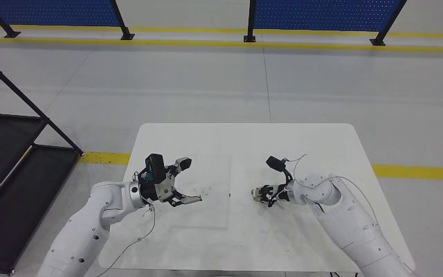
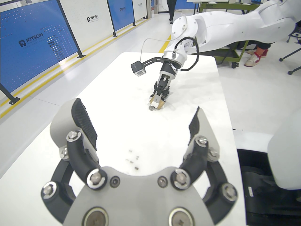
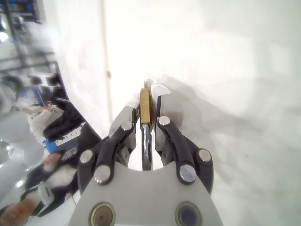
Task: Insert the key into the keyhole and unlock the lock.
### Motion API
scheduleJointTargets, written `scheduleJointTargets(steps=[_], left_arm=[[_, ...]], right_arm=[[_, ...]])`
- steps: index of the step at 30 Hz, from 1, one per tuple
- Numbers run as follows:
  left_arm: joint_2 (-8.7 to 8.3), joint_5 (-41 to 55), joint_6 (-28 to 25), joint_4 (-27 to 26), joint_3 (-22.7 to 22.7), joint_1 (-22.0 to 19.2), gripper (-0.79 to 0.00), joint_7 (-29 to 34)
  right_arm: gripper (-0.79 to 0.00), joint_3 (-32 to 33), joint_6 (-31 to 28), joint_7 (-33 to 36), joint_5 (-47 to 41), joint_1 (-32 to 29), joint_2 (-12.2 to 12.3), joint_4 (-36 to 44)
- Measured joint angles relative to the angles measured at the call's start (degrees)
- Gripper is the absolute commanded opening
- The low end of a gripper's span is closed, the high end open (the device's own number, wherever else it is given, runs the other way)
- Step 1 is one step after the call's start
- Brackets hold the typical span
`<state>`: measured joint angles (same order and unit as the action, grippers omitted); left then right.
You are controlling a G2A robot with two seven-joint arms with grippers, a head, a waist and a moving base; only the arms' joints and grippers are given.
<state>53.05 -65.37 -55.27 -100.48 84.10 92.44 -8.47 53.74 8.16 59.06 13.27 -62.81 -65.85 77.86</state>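
Observation:
My right gripper (image 3: 146, 95) is shut on a brass padlock (image 3: 145, 108), its fingers pressed against both flat sides and the steel shackle (image 3: 146, 147) running back toward the wrist. In the top view the right gripper (image 1: 260, 194) holds the padlock (image 1: 257, 195) low over the middle of the white table (image 1: 311, 145). The left wrist view shows the padlock (image 2: 157, 103) tilted down to the tabletop, a small round metal piece (image 2: 150, 108) at its tip. My left gripper (image 1: 188, 181) stands open over the table's left part, nothing between its fingers (image 2: 83, 123).
A thin clear sheet (image 1: 208, 201) lies on the table between the two arms, with a few small dark specks (image 2: 132, 159) on it. A black rack (image 1: 28, 173) stands off the table's left side. Blue barrier panels (image 1: 325, 14) line the far floor.

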Motion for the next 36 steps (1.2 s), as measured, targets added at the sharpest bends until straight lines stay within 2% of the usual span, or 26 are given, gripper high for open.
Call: scheduleJointTargets(steps=[2,4,8,9,10,11,12,20,29,36], left_arm=[[0.00,0.00,0.00,0.00,0.00,0.00,0.000,0.00],[0.00,0.00,0.00,0.00,0.00,0.00,0.000,0.00],[0.00,0.00,0.00,0.00,0.00,0.00,0.000,0.00],[0.00,0.00,0.00,0.00,0.00,0.00,0.000,0.00],[0.00,0.00,0.00,0.00,0.00,0.00,0.000,0.00],[0.00,0.00,0.00,0.00,0.00,0.00,0.000,0.00],[0.00,0.00,0.00,0.00,0.00,0.00,0.000,0.00],[0.00,0.00,0.00,0.00,0.00,0.00,0.000,0.00],[0.00,0.00,0.00,0.00,0.00,0.00,0.000,0.00],[0.00,0.00,0.00,0.00,0.00,0.00,0.000,0.00]], right_arm=[[-0.610,0.08,0.17,-0.34,0.22,-0.10,0.05,0.21],[-0.493,0.26,0.26,-0.59,0.34,-0.28,0.12,0.60],[-0.400,0.85,0.43,-1.13,0.83,-0.84,0.37,1.77],[-0.256,1.04,0.50,-1.28,1.02,-1.01,0.45,2.13],[-0.172,1.32,0.57,-1.46,1.25,-1.29,0.56,2.68],[-0.040,1.58,0.64,-1.65,1.44,-1.52,0.66,3.13],[0.000,1.84,0.73,-1.84,1.65,-1.78,0.76,3.63],[0.000,6.24,0.51,-6.33,3.51,-6.03,2.05,11.66],[0.000,15.48,-9.05,-18.71,7.12,-18.06,4.11,27.55],[0.000,15.93,-9.75,-19.46,7.70,-18.95,4.22,28.59]])
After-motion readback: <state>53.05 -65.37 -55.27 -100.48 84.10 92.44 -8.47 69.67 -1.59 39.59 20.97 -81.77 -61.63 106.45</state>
